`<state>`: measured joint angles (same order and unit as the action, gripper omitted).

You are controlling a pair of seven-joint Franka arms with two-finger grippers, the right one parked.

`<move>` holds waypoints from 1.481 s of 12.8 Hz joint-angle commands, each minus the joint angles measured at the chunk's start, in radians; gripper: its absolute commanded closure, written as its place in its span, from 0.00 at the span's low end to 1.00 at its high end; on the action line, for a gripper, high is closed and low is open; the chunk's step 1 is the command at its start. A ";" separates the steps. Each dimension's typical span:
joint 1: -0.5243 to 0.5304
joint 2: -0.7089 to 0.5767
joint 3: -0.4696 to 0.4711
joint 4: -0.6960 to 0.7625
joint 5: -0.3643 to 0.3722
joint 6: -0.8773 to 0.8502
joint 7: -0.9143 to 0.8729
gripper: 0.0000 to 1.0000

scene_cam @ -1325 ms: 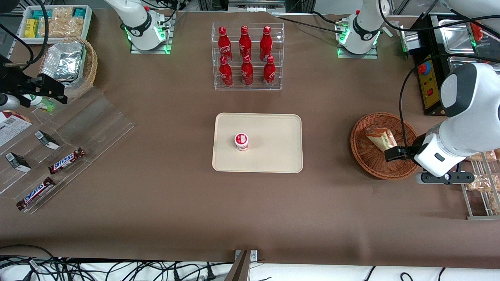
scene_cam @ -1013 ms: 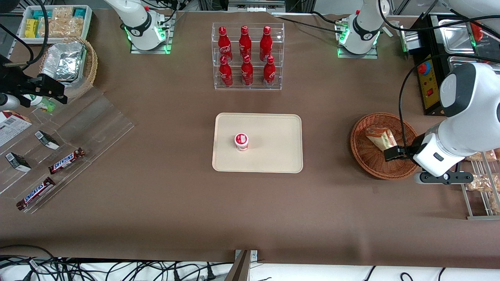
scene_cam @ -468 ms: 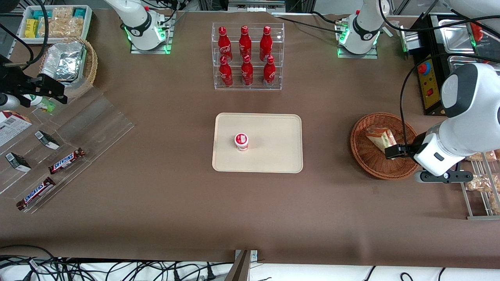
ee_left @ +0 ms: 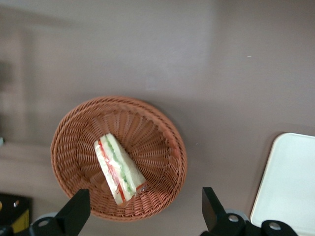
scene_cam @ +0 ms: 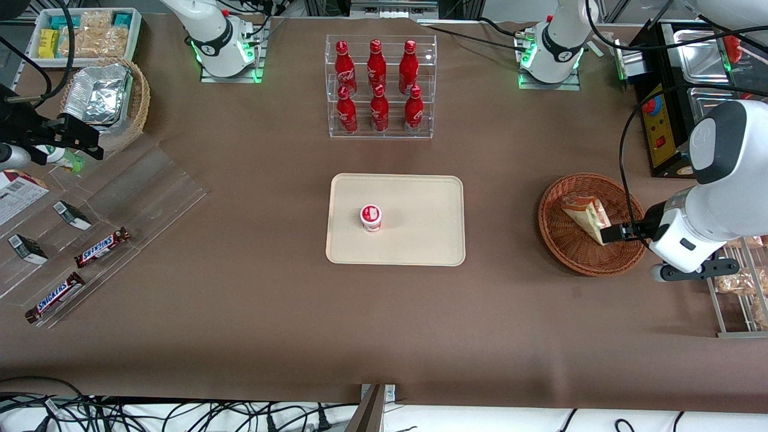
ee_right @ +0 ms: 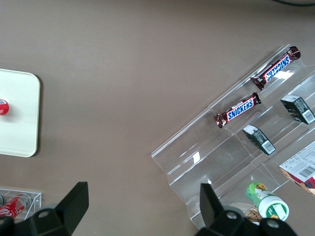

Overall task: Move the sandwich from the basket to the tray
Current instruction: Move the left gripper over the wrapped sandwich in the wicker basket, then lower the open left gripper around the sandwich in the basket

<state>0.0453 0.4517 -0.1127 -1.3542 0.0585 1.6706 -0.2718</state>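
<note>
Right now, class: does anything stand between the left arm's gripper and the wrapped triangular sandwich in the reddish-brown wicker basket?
Nothing visible does. The left arm's gripper hangs open over the round reddish-brown wicker basket, its fingers spread wide, and the clear-wrapped triangular sandwich lies alone and uncovered inside it.

Sandwich (scene_cam: 587, 216) in basket (scene_cam: 561, 240); open pincer (ee_left: 142, 216) above.

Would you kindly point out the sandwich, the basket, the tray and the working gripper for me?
sandwich (ee_left: 118, 169): left wrist view, middle of the striped filling edge.
basket (scene_cam: 561, 245): front view, bare woven wall.
tray (scene_cam: 420, 210): front view, bare floor.
gripper (ee_left: 142, 214): left wrist view, midway between its open fingertips, above the basket.
</note>
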 commanded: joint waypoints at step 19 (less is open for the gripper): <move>0.080 -0.292 -0.013 -0.942 0.124 0.825 -0.584 0.00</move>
<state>0.1201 0.1887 -0.1184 -2.2535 0.1603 2.4586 -0.8080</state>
